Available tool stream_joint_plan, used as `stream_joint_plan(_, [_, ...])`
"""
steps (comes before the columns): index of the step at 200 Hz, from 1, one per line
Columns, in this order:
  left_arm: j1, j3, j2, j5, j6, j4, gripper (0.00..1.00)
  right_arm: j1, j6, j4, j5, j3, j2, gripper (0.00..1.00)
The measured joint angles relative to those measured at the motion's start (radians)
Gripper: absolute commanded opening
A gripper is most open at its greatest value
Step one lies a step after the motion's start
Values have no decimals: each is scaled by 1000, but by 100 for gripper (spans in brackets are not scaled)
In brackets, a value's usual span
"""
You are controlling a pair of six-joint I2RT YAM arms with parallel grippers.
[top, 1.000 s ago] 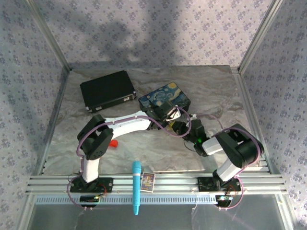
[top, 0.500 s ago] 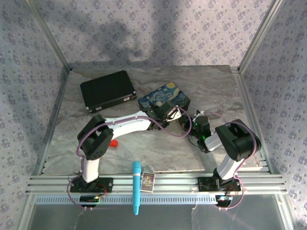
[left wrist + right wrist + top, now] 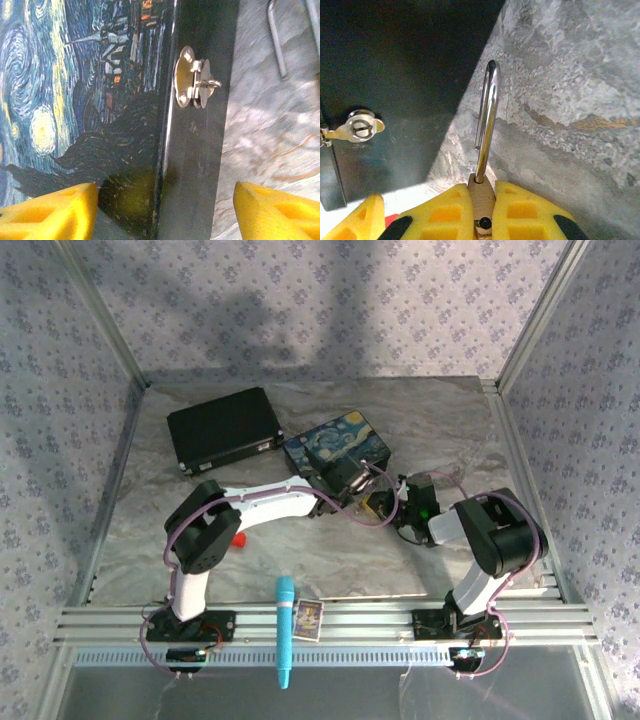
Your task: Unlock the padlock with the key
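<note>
My right gripper (image 3: 481, 189) is shut on the small brass padlock (image 3: 481, 197). Its silvery shackle (image 3: 487, 115) stands open, one leg in the body and the free end hanging loose above the marbled table. It is clear of the box's silver hasp (image 3: 360, 127). From above, the right gripper's yellow finger shows as a gold spot just in front of the painted starry-night box (image 3: 335, 445). My left gripper (image 3: 162, 200) is open, straddling the box's front edge below the hasp (image 3: 192, 82). I cannot make out the key.
A black case (image 3: 222, 430) lies at the back left. A blue marker (image 3: 284, 630) and a small card (image 3: 307, 618) rest on the near rail. A small red object (image 3: 237, 538) lies by the left arm. Patterned walls enclose the table.
The right arm has swung its wrist round in front of the box, and its gripper's yellow finger now shows. The painted box has shifted slightly left. The left gripper stays by the box front.
</note>
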Motion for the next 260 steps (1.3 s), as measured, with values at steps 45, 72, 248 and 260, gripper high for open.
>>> stream_joint_plan(45, [0, -31, 0, -117, -152, -25, 84, -21, -137, -275, -43, 95, -30, 1])
stream_joint_plan(72, [0, -58, -4, -193, -243, -30, 85, -33, -226, -490, -35, 160, -66, 5])
stream_joint_plan(248, [83, -243, -176, -290, -569, -108, 87, 40, -542, -1206, 324, 372, -167, 54])
stream_joint_plan(260, [88, -254, -192, -293, -573, -109, 87, 44, -543, -1217, 328, 372, -190, 58])
